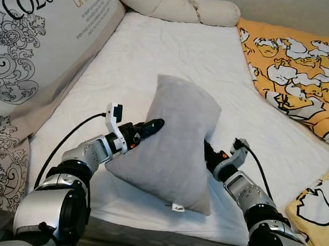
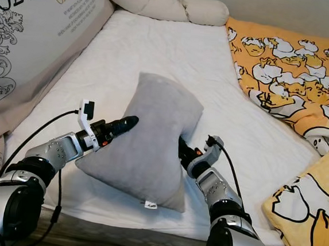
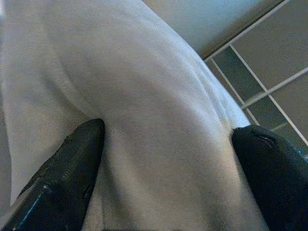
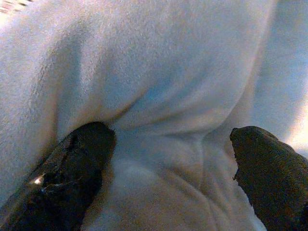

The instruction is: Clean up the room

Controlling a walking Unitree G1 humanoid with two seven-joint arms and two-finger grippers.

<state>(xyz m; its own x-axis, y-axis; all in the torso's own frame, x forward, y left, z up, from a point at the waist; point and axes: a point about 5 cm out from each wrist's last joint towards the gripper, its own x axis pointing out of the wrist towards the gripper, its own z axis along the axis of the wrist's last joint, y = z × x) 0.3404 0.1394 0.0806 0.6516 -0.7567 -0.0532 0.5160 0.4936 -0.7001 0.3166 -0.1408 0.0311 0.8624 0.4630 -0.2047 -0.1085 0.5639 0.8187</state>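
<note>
Grey pillow (image 1: 177,138) held up over the near edge of the bed (image 1: 176,55), tilted, squeezed from both sides between the two arms; its waist is pinched in where they press. Left gripper (image 1: 151,127) pushes into the pillow's left side, fingers (image 3: 72,168) spread wide with fabric bulging between them; gripping it, one finger in front and one behind. Right gripper (image 1: 209,154) bears on the pillow's right side, fingertips mostly hidden behind the fabric in the eye views; the wrist view shows its fingers (image 4: 77,163) likewise wide apart, sunk into creased cloth. Small white tag (image 1: 177,207) hangs at the pillow's lower corner. White sheet covers the bed. Long cream bolster (image 1: 175,6) lies across the far end. Yellow duck-print blanket (image 1: 301,71) bunched along the right side, well apart from the pillow. Big printed cushion (image 1: 39,43) with black lettering and scrollwork leans along the left side.
</note>
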